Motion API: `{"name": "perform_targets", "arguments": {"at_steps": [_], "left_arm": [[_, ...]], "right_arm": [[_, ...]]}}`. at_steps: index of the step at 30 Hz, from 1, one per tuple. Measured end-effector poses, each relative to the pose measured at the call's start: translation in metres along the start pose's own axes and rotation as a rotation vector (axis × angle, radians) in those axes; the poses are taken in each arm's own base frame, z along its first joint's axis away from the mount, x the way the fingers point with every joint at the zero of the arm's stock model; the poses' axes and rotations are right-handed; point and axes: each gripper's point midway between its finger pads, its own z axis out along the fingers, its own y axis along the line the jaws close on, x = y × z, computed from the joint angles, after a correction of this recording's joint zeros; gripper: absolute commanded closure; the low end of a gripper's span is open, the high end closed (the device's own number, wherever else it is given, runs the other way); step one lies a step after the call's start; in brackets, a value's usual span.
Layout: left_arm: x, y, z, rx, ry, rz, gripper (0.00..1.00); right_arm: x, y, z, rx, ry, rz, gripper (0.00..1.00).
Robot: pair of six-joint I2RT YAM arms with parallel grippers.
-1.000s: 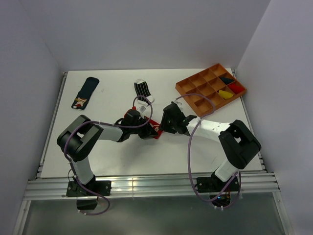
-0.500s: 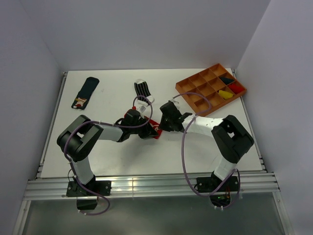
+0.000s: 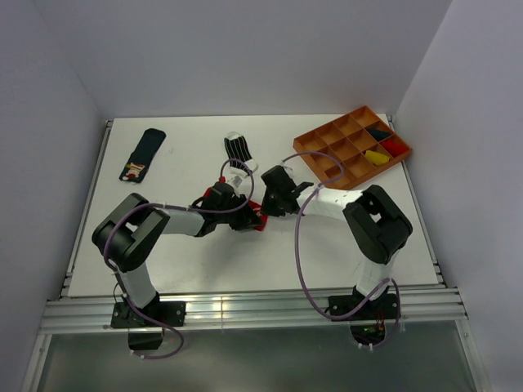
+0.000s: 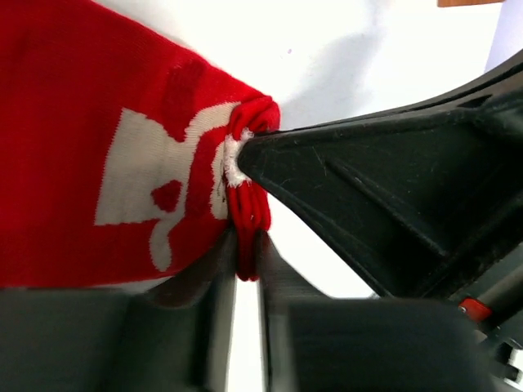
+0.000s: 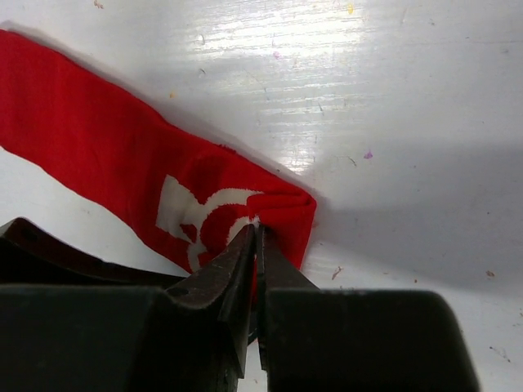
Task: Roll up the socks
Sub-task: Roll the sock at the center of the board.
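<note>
Both arms are bent hard at the elbow and meet nose to nose around the middle of the bench [image 3: 343, 245]. The left arm [image 3: 131, 237] comes up off the near edge, folds back, then runs its forearm low to the right. The right arm [image 3: 376, 229] mirrors it, its white forearm angling left and a bit toward the far edge. The left gripper [image 4: 245, 245] is easing open at a folded end of the red sock [image 5: 98, 147], fingers slightly apart. The right gripper [image 5: 255, 237] is clamped on that same fold, just a slit between its fingers, and its tip sits right against the left one's.
</note>
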Motion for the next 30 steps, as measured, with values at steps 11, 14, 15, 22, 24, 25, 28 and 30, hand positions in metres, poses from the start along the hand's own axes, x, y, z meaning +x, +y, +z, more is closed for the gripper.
{"name": "perform_targets", "arguments": {"at_steps": [11,14,15,22,24,25,28,30], "left_arm": [[-0.010,-0.013,-0.032,-0.145,-0.161,0.247,0.59],[-0.004,-0.029,-0.036,-0.168,-0.229,0.408,0.58],[0.000,-0.034,-0.036,-0.175,-0.249,0.472,0.58],[0.000,-0.042,-0.037,-0.217,-0.351,0.734,0.58],[-0.006,-0.037,-0.037,-0.244,-0.376,0.774,0.59],[-0.008,-0.036,-0.036,-0.252,-0.381,0.787,0.59],[-0.009,-0.034,-0.031,-0.255,-0.385,0.826,0.61],[-0.009,-0.032,-0.031,-0.250,-0.392,0.838,0.63]], "right_arm": [[-0.002,0.012,0.009,-0.023,0.029,0.002,0.91],[-0.002,0.012,0.010,-0.026,0.033,0.005,0.91],[-0.002,0.013,0.010,-0.030,0.037,0.005,0.91],[-0.002,0.013,0.010,-0.048,0.058,0.017,0.91],[-0.002,0.013,0.010,-0.052,0.062,0.019,0.91],[-0.002,0.013,0.010,-0.053,0.063,0.020,0.91],[-0.001,0.014,0.010,-0.061,0.070,0.024,0.91],[-0.001,0.015,0.011,-0.068,0.074,0.027,0.90]]}}
